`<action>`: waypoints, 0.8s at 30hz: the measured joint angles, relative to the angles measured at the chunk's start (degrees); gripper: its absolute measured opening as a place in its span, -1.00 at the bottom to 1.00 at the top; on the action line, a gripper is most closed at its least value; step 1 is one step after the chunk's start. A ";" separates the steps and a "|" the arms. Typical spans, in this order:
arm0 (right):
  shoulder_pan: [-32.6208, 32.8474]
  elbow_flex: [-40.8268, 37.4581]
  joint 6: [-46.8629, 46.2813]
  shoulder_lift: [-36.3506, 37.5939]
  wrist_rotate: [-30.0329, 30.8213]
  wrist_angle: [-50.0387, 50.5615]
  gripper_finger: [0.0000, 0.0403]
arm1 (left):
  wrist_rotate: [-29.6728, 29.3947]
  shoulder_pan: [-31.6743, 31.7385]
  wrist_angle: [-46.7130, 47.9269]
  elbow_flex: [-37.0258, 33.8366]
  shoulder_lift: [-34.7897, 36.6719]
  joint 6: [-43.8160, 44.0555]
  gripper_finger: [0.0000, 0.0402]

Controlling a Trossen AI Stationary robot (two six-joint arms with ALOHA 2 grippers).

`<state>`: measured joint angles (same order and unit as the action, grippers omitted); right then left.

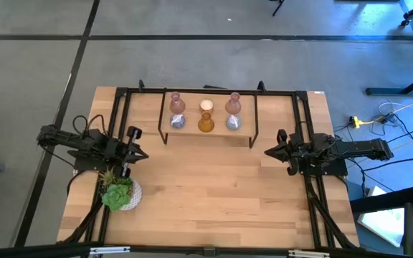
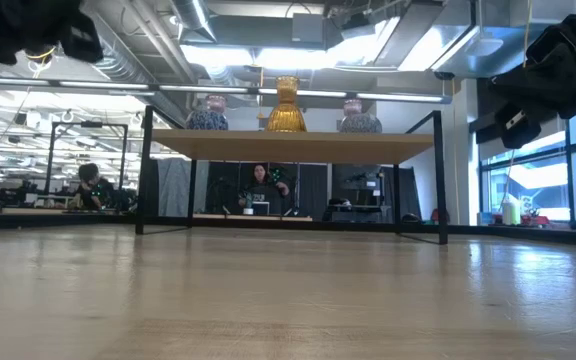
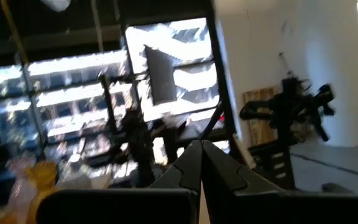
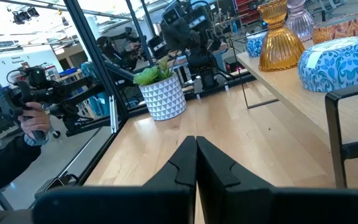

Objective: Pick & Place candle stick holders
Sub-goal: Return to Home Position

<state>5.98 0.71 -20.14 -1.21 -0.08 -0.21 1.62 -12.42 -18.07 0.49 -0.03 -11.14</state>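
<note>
All six candle stick holders point(image 1: 206, 123) stand on the shelf point(image 1: 192, 132) at the far middle of the table point(image 1: 214, 193) — pinks and cream behind, blues and amber in front. The left gripper point(image 1: 143, 153) and right gripper point(image 1: 268, 152) hang to either side, well apart from them — fingers apparently pressed together, holding nothing

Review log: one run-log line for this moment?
shelf: six candle holders, two rows | left tool: shut, table's left | right tool: shut, table's right | succulent: table's left
</note>
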 joint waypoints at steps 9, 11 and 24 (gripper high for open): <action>0.02 0.00 0.00 0.00 -0.09 0.00 -0.98 | -10.68 0.04 8.39 0.00 0.02 2.83 -0.99; 0.01 0.00 0.00 0.00 -0.09 0.00 -0.98 | -10.88 0.04 10.05 -0.01 0.02 2.99 -0.99; 0.02 0.00 0.00 0.00 -0.04 0.00 -0.98 | -10.92 0.19 16.01 0.04 -0.77 1.83 -0.99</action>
<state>6.00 0.71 -20.14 -1.21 -0.12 -0.21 -9.30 -12.23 -2.07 0.54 -0.80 -9.31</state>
